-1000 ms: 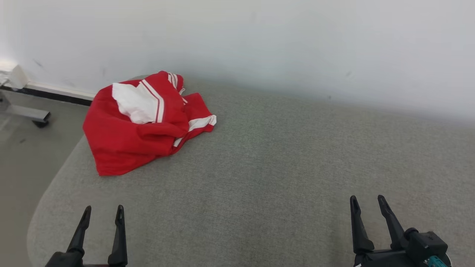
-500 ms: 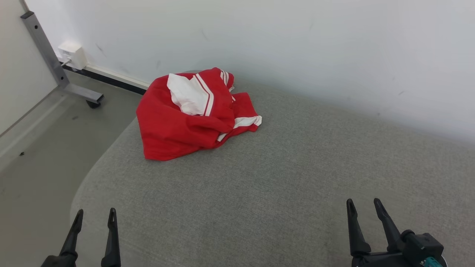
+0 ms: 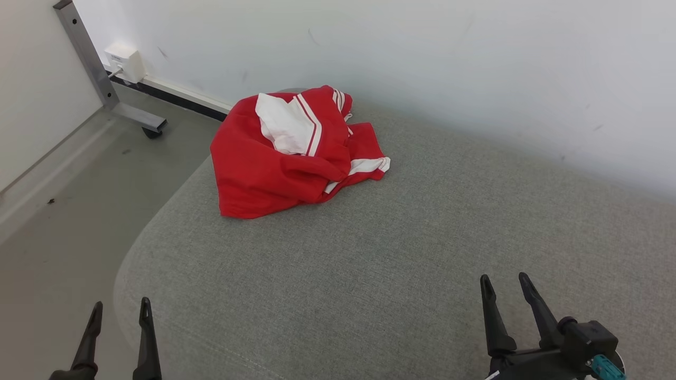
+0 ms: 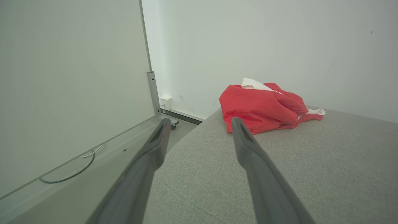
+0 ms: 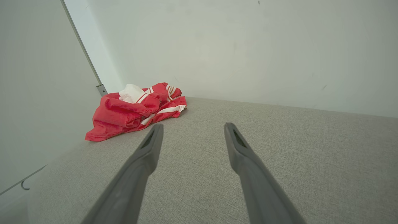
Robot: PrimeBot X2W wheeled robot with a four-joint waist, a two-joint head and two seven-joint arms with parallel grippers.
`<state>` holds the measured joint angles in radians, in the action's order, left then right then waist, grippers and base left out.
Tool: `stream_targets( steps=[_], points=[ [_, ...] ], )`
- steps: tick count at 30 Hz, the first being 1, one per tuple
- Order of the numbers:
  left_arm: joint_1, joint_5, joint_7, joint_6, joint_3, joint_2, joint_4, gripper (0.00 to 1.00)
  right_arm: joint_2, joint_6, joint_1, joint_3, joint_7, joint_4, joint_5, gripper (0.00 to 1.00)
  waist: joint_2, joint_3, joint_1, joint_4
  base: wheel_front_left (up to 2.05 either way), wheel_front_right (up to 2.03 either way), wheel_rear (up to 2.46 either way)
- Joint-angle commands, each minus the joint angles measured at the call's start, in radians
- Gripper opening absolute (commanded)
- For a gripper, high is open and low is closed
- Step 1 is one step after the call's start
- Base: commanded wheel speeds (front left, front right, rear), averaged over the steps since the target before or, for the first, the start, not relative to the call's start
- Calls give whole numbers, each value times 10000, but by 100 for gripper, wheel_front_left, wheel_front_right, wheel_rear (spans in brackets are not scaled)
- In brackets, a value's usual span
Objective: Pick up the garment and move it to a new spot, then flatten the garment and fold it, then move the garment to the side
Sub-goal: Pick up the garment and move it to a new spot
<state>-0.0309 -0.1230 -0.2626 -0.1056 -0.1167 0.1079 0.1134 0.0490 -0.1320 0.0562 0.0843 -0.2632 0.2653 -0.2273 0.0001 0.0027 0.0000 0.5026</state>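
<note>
Grey cushion (image 3: 401, 253) carries a crumpled red-and-white garment (image 3: 288, 153) by the wall; left gripper (image 3: 120, 311) and right gripper (image 3: 505, 282) hover apart, empty.

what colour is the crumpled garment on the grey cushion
Red with white panels and stripes; the garment shows best in the head view.

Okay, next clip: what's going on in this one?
Nothing is being handled yet. A crumpled red and white garment lies in a heap at the far left corner of a grey upholstered surface, close to the wall. The robot's left hand and right hand are both open and empty at the near edge, well short of the garment. The pick-up has not begun.
</note>
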Motion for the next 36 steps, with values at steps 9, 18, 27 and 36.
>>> stream_targets(
  steps=[9,18,27,36],
  points=[
    [883,-290,-35,-52,-318,-77,186,100,28,25,44,-226,82,-217,290,100,-1,453,0,-594,0,0,0],
    [3020,-761,-34,-170,-677,378,312,100,125,25,632,-545,386,-811,767,100,-1,1723,0,-1904,0,0,0],
    [5651,-951,-34,-239,-693,1477,1270,100,158,25,1079,-1043,332,-1364,1036,100,-1,3013,0,-3438,0,0,0],
    [7542,-1119,548,-231,-553,2745,2886,100,61,25,1278,-1375,144,-1652,1142,100,-1,3745,0,-4817,0,0,0]
  ],
)
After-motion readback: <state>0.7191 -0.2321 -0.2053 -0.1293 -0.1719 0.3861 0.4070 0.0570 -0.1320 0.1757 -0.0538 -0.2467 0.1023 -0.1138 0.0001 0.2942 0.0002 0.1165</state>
